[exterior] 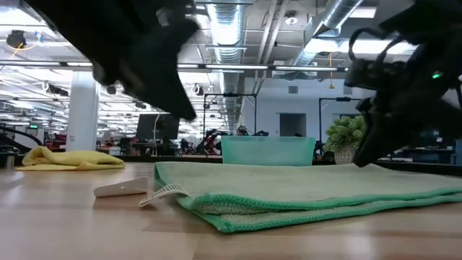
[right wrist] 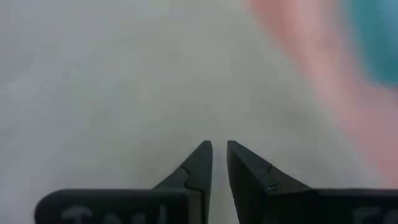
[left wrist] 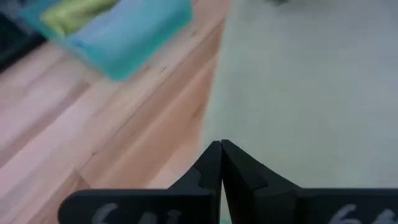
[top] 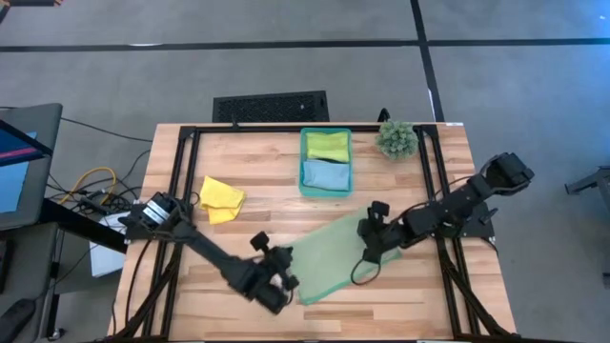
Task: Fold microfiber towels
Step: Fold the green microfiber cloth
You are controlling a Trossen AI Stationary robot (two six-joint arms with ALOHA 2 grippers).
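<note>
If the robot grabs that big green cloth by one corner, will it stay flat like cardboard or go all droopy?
Probably droopy. The pale green towel already lies folded over on itself with a soft, rounded edge, which suggests it bends easily. The yellow towel lies in loose folds, so these cloths likely sag. Pushed, it would probably bunch up rather than slide.

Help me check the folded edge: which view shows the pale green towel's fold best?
The low view: the pale green towel shows its doubled layers and stitched hem side-on. The high view gives its whole outline, but no layers. Both wrist views show only flat cloth.
</note>
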